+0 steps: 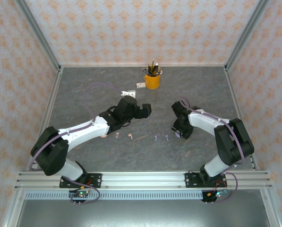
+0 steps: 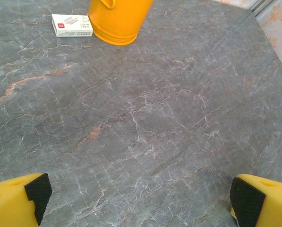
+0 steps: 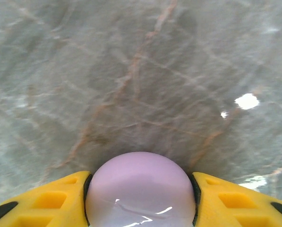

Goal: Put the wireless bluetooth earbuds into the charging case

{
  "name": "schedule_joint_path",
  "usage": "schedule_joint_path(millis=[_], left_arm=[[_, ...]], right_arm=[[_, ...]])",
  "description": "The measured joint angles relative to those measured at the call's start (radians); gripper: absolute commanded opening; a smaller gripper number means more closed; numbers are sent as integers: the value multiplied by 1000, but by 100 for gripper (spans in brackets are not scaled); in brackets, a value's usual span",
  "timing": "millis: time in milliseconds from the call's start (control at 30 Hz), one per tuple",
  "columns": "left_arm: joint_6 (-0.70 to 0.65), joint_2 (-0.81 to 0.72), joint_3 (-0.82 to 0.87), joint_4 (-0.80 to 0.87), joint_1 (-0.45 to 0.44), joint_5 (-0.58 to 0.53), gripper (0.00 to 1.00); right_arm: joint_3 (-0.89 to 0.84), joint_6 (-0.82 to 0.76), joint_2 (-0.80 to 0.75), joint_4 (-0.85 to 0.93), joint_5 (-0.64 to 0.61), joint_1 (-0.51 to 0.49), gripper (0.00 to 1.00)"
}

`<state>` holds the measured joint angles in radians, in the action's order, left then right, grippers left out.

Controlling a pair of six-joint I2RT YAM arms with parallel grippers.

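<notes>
Right tool (image 3: 141,190) looks clamped on the round lilac charging case (image 3: 141,177); left tool (image 2: 141,194) is hanging wide apart over the desk (image 2: 145,109).

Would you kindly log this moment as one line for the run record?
left jaws: open, empty | right jaws: gripping lilac charging case | earbuds: four loose on table

Four tiny stemmed earbuds are lying in a row on the surface, near the middle. The pale pink pair (image 1: 118,135) is lying to the left and the lilac pair (image 1: 156,137) to the right. Further right, a glossy, domed lilac charging case (image 3: 141,201) is sitting squeezed between the right hand's (image 3: 141,182) fingers.
</notes>
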<state>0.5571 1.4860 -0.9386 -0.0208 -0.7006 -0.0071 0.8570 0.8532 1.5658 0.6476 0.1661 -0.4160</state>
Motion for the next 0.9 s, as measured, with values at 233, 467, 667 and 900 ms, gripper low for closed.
schedule_joint_path(millis=[233,467,667,900], left_arm=[[-5,-8,68,-98,0,34,100],[-4,-13,168,-265,0,148,100],[6,0,195,-417,0,244,100],[62,143,193,-618,0,327,97]], right_arm=[[58,12,-28,-47,34,-7,50],[143,35,-30,-89,56,-2,50],[171,64,-34,-122,87,20,50],[183,94,-71,-146,121,37,50]])
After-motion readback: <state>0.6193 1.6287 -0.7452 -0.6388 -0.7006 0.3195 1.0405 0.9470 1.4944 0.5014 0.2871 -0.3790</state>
